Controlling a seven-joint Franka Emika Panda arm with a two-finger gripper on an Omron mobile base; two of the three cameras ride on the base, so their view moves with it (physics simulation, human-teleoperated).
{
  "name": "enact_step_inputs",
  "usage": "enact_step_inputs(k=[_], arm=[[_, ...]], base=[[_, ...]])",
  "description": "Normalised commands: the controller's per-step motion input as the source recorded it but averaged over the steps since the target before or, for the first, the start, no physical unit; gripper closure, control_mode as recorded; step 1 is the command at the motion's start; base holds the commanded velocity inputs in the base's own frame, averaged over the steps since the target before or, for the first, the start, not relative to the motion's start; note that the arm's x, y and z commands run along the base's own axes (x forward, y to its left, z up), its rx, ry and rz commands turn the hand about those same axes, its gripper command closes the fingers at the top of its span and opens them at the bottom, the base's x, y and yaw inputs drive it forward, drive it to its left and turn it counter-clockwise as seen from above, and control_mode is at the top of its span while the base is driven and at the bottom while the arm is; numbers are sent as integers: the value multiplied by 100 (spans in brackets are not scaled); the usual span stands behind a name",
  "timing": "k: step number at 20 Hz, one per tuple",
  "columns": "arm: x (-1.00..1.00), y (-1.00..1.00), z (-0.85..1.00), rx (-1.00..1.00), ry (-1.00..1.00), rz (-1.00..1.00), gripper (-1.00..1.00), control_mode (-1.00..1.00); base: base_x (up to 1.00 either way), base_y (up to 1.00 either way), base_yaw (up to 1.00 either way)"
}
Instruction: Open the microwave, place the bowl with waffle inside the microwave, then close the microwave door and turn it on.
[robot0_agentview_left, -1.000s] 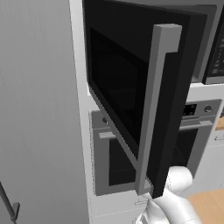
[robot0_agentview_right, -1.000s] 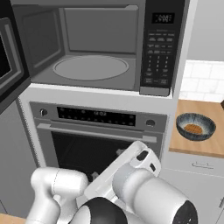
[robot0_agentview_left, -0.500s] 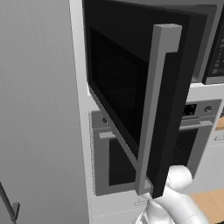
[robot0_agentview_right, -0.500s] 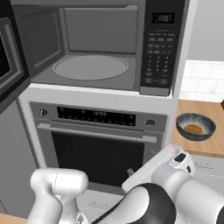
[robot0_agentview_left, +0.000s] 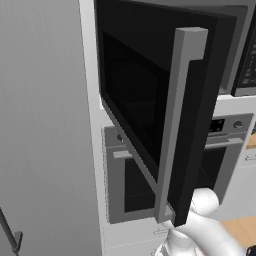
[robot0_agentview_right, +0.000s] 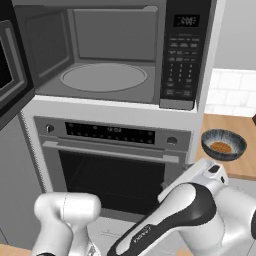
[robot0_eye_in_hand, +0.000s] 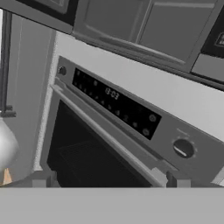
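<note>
Nearest to you, the gripper (robot0_eye_in_hand: 107, 186) sits low in front of the oven (robot0_agentview_right: 112, 167), just below the microwave (robot0_agentview_right: 120, 55). Your hand view shows only the two finger tips poking up against the oven's dark glass, well apart with nothing between them, so the jaws read as open and empty. That fits the job: I judge the opening step done and the arm swinging off toward the bowl.

Left of the microwave cavity, the microwave door (robot0_agentview_left: 150, 105) hangs swung wide out toward you, its tall grey handle (robot0_agentview_left: 177, 125) at the free edge. Watch that edge: it juts into the space on the arm's left, and the elbow passes just beneath it in the left base view.

The cavity itself stands clear, turntable (robot0_agentview_right: 104, 77) bare, with plenty of room to take a bowl through the front.

Right of the microwave and lower down, the bowl with waffle (robot0_agentview_right: 223, 144) waits on the wooden bench (robot0_agentview_right: 235, 125), near the oven's right side. Your open lane lies that way, away from the door, and nothing stands between you and the bowl.
</note>
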Motion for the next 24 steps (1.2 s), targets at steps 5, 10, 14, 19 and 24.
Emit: enact_step_inputs(k=[5, 10, 14, 19, 24], arm=[[63, -36, -37, 0, 0, 0, -100, -100], [61, -44, -36, 0, -1, 3, -100, -100], [45, -43, -21, 0, -6, 8, -100, -100], [28, -36, -22, -3, -15, 12, -100, -100], [39, -22, -32, -7, -15, 10, -100, -100]], base=[[0, 0, 0], [0, 0, 0], [0, 0, 0], [0, 0, 0], [0, 0, 0]])
